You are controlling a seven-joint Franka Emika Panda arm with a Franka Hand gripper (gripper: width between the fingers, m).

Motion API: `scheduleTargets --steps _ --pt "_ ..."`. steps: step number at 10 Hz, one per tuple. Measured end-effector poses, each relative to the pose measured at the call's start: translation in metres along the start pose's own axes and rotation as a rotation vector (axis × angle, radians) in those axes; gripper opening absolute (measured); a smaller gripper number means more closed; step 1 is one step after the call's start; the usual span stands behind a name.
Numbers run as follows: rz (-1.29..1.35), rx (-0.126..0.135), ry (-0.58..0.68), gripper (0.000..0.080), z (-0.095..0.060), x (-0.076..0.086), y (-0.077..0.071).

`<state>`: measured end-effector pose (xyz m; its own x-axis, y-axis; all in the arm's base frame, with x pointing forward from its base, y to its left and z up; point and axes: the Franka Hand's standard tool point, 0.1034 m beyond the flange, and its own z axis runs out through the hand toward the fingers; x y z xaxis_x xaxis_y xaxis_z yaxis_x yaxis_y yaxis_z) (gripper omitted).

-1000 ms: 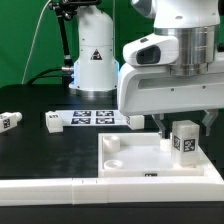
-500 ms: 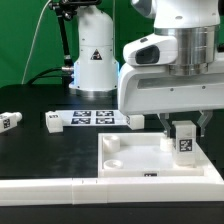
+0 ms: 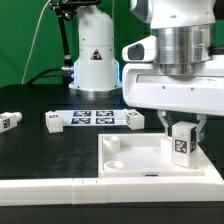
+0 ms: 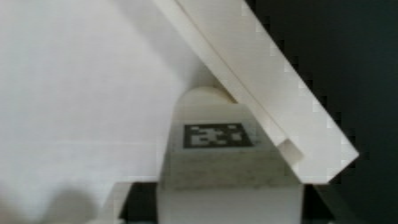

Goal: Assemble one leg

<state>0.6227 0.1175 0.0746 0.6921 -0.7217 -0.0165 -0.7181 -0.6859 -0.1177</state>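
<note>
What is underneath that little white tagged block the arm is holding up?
Under the leg lies the white square tray, near its corner at the exterior view's right. The tool grips the leg from above. Whether the leg's base touches the tray or meets a hole is hidden.

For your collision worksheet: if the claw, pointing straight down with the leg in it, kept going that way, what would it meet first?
Probably the square tray panel: the leg in the claw stands at its corner on the exterior view's right, though contact is unclear.

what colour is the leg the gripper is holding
The leg is white with a black-and-white square tag; the exterior view shows it best.
</note>
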Motion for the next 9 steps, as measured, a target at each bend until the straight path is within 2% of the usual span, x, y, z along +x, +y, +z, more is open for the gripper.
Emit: scheduleTargets --steps 2,5,6,7,8,9 --pt "0.262 0.020 -0.025 0.0291 0.0004 0.0024 0.0014" --pt "0.384 0.025 -0.038 0.0291 0.0008 0.0024 0.0010" --pt "0.340 0.026 -0.037 0.0384 0.0009 0.0023 0.0010" --pt "0.339 0.026 -0.037 0.0520 0.0009 0.0021 0.0009" --pt "0.276 0.026 -0.036 0.0520 0.0007 0.0021 0.0006" --pt "0.142 0.022 -0.037 0.0626 0.0007 0.0012 0.0008"
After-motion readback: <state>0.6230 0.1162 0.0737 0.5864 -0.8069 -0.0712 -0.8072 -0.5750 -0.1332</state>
